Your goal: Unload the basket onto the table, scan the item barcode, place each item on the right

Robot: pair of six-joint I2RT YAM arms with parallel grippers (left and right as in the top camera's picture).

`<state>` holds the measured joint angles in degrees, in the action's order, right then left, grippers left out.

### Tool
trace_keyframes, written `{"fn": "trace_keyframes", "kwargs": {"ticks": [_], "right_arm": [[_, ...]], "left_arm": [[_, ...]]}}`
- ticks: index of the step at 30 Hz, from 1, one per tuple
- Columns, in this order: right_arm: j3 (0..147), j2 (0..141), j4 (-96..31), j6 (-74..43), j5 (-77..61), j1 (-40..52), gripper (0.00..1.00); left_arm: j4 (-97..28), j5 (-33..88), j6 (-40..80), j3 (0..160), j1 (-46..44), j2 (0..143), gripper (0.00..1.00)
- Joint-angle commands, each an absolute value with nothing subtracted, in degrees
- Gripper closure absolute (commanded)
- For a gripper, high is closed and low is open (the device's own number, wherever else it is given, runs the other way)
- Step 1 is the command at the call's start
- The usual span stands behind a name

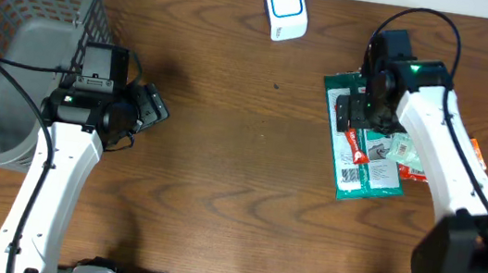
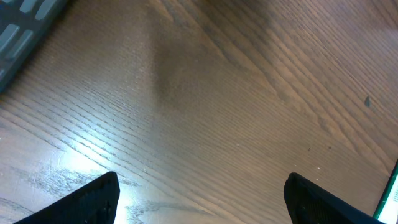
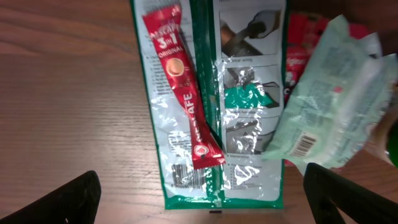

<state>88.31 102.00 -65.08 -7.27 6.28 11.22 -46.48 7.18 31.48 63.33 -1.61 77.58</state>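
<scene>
Brown wood table, gray basket far left, white scanner at far edge. At right, flat green packet with red stick reading "3 in 1 ORIGINAL" on top. Right claw wide open above them; left claw open over bare wood.

A grey mesh basket with slatted walls stands at the far left of the brown wood-grain surface. Its rim runs off the left edge of the overhead view.
</scene>
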Motion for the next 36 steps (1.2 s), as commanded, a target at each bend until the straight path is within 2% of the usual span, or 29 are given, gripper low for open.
{"fn": "trace_keyframes", "kwargs": {"ticks": [1,14,23,30,36], "right_arm": [[88.79,91.46,-65.14,-7.68,6.57,11.68,0.01],[86.35,56.93,-65.10,-5.50,11.42,11.62,0.01],[62.50,25.36,-57.60,-5.17,11.70,8.80,0.01],[40.66,6.33,-44.49,-6.42,7.70,1.72,0.01],[24.23,0.30,-16.80,-9.04,4.91,1.02,0.01]], "left_arm": [[-46.65,7.03,31.11,63.16,-1.34,77.87,0.15],[-46.65,7.03,31.11,63.16,-1.37,77.87,0.15],[-46.65,7.03,31.11,63.16,-1.34,77.87,0.15],[-46.65,7.03,31.11,63.16,-1.34,77.87,0.15],[-46.65,7.03,31.11,63.16,-1.34,77.87,0.15]]}}
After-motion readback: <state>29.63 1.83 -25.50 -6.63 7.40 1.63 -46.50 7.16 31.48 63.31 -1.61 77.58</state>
